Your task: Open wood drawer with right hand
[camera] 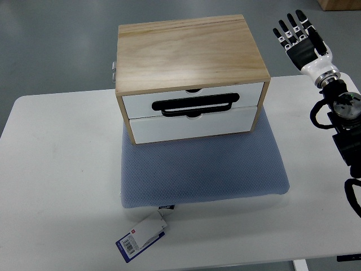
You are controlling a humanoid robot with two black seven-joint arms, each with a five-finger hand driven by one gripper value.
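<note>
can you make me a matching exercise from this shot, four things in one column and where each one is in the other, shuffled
Things:
1. drawer box
2. blue mat
3. tag
4. right hand

Places:
A. hanging off the mat's near edge
B. raised to the right of the box, fingers spread, touching nothing
C. on top of the mat
D. flat on the white table, under the box

Pairs: 1-C, 2-D, 3-A, 4-B

White table (56,169) fills most of the view, rounded corners at far left and far right. Grey smooth floor (56,45) beyond it, faint glare. Tan box corner (340,4) on the floor, far right.
</note>
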